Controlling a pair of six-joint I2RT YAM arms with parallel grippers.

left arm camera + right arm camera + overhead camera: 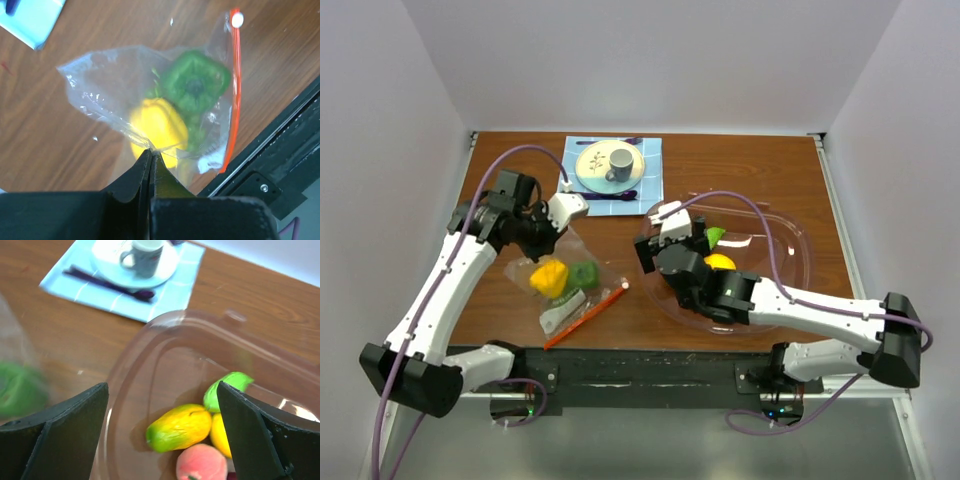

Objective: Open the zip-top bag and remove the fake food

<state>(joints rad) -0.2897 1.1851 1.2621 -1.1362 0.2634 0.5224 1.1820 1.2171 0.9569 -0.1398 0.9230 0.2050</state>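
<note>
Left fingers (131, 187) are pressing together, pinching the clear crinkly plastic zip-top bag (110, 85) with its orange-red zipper strip. The bag is hanging above the brown wooden counter (740, 160), holding a yellow plastic pepper (159, 125) and a green plastic pepper (195, 82). Right fingers (70, 432) are hanging spread over a clear plastic bowl (135, 355) of plastic fruit (180, 427), white walls (620, 60) enclosing everything.
</note>
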